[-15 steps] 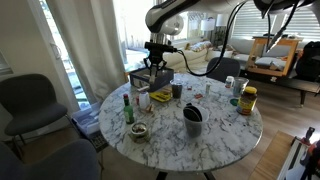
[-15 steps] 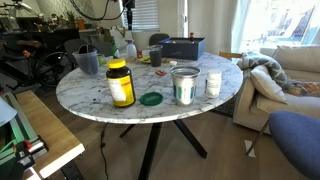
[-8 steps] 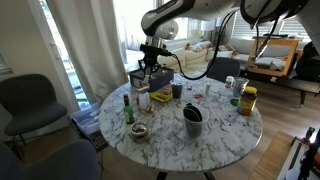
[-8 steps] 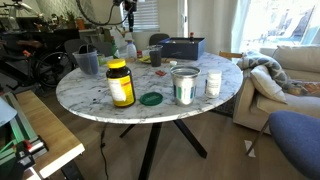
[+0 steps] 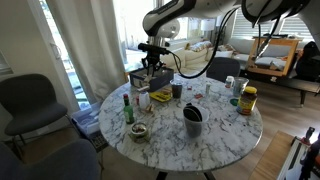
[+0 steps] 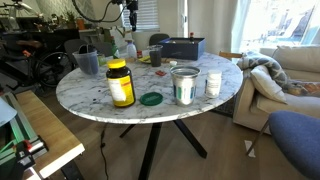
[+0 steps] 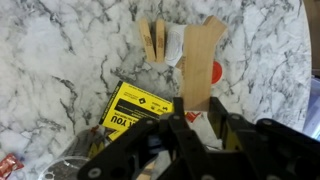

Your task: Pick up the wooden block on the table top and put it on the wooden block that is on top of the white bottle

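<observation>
My gripper (image 7: pixel 200 120) is shut on a long wooden block (image 7: pixel 202 55) that sticks out ahead of the jaws. In the wrist view a second wooden block (image 7: pixel 155 42) lies below, left of the held one, with the white bottle (image 7: pixel 175 47) showing beside and under it. In an exterior view the gripper (image 5: pixel 152 68) hangs above the white bottle (image 5: pixel 143 100) at the table's far left side. It also shows high over the table's back (image 6: pixel 128 14); the bottle is too small to make out there.
On the round marble table (image 5: pixel 215 140) stand a green glass bottle (image 5: pixel 127 108), a yellow packet (image 7: pixel 135 105), a dark box (image 6: pixel 183 47), a black cup (image 5: pixel 192 120), an ashtray (image 5: pixel 138 131), a yellow-lidded jar (image 6: pixel 120 83) and white cups (image 6: pixel 184 86).
The gripper shifted a little sideways above the far left part of the table and stays shut on the wooden block. Nothing on the table moved.
</observation>
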You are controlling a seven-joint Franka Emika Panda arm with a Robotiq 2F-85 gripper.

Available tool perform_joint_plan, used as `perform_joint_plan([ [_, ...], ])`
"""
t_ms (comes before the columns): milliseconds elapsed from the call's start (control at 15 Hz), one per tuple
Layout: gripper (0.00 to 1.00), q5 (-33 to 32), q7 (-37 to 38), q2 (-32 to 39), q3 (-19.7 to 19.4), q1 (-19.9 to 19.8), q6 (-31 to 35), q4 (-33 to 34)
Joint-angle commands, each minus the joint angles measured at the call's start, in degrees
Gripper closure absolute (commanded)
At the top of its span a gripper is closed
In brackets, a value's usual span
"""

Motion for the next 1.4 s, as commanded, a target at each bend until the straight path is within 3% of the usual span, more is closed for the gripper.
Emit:
perform_joint_plan([
  [0,0.70,-0.21,1.00,-0.27,0.39,-0.30,0.15,-0.29],
  [133,0.70,-0.16,1.71,-0.54,0.39,-0.30,0.30,-0.69],
  [200,0.92,-0.15,1.93,-0.56,0.39,-0.30,0.32,-0.71],
  [267,0.92,0.90,7.29,-0.34,-0.39,-0.05,0.56,-0.53],
  [600,0.92,1.33,19.50,-1.06,-0.98,-0.75,-0.72,-2.11],
  [867,0.92,3.99,22.94,-3.06,0.49,-0.98,8.79,-6.74],
  [933,0.70,1.81,21.52,-0.83,0.05,-1.00,5.14,-2.70],
  [1133,0.70,2.67,22.40,-1.24,0.48,-0.96,7.29,-3.75],
  [1200,0.92,3.75,23.50,-1.51,0.93,-0.97,6.39,-3.94],
  [1333,0.92,4.43,25.03,-2.53,1.21,-0.61,7.38,-5.37],
])
